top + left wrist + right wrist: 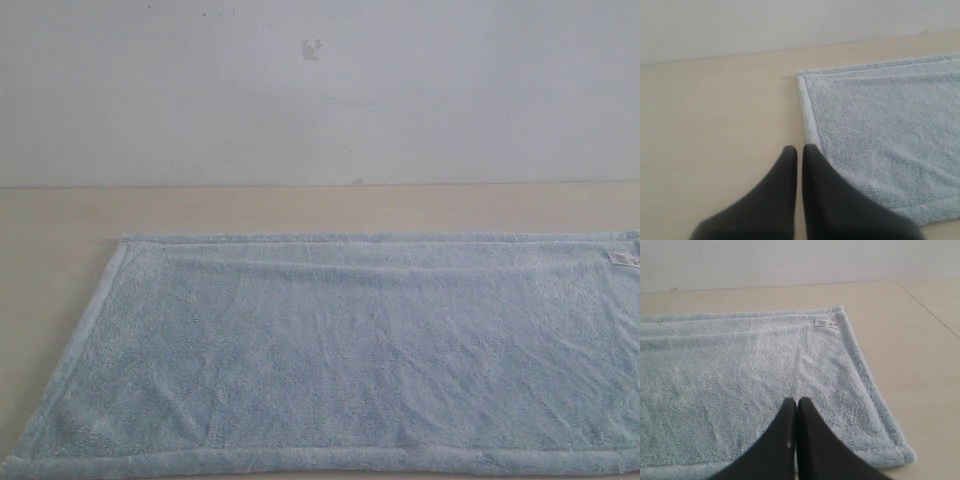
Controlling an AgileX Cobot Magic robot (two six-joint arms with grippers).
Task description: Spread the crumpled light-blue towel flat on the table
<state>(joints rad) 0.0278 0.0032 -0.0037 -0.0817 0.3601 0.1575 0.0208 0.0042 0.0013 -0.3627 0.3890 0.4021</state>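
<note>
Your left gripper (799, 150) has its dark fingers closed together with nothing between them, tips over the seam where bare table meets hem. Your right gripper (796, 401) is likewise closed and empty, hanging above the fleece near a corner. The pale light-blue fluffy fleece towel (350, 350) lies flat with its stitched border showing on the wide pale beige wood-look table (60, 215), small white tag (623, 257) at the far right edge, plain white wall (300, 100) behind

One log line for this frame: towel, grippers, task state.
towel: flat on table | left gripper: shut, empty | right gripper: shut, empty | task: looks done
</note>
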